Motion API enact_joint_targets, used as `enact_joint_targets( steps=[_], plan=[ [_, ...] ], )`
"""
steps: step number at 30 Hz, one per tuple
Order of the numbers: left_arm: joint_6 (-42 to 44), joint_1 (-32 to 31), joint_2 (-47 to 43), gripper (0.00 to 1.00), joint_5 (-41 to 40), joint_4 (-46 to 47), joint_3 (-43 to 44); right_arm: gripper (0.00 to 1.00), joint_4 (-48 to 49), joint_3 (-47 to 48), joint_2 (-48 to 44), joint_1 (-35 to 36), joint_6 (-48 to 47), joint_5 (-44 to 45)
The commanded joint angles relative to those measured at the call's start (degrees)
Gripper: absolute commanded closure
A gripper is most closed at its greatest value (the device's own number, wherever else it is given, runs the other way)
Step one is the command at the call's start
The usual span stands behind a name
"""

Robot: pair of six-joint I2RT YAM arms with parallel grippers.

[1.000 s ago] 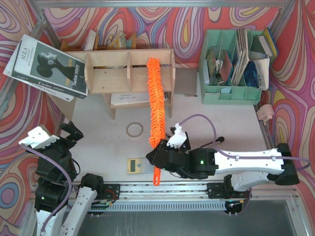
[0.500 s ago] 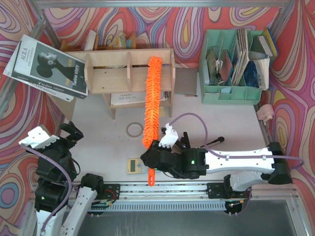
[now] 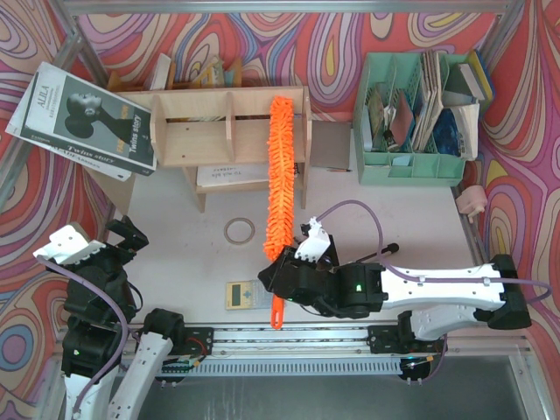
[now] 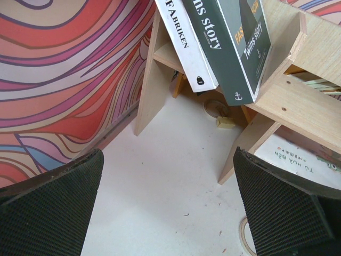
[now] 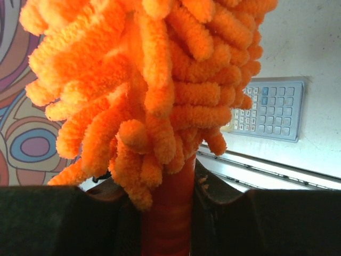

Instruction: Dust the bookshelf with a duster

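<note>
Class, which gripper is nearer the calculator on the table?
Right. The right gripper, shut on the duster, is just beside the calculator; the left gripper sits well off to its left.

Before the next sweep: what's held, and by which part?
The right gripper holds the duster by its orange handle, just below the fluffy head. The left gripper is open and empty.

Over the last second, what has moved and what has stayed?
The right hand, shut on the duster, swung left, then back right; the duster's tip now lies slightly further back on the bookshelf. The left hand and calculator did not move.
</note>
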Motion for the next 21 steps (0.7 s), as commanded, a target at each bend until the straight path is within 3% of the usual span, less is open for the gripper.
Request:
enact_joint_targets(
  steps=[1, 7, 15, 21],
  plan=[
    [0.1, 0.3, -0.2, 0.02, -0.6, -0.1, 0.7, 1.0, 3.1, 0.4, -1.6, -0.2, -3.0, 5.9],
    [0.2, 0.3, -0.4, 0.01, -0.8, -0.2, 0.7, 1.0, 2.9, 4.5, 2.3, 0.0, -6.6, 3.9],
    [0.3, 0.3, -0.4, 0.02, -0.7, -0.1, 0.7, 1.0, -1.6, 3.5, -1.8, 0.5, -2.3, 10.0],
    [0.3, 0.3, -0.3, 0.02, -0.7, -0.1, 0.7, 1.0, 0.8, 5.7, -2.0, 0.9, -7.8, 10.1]
  ],
)
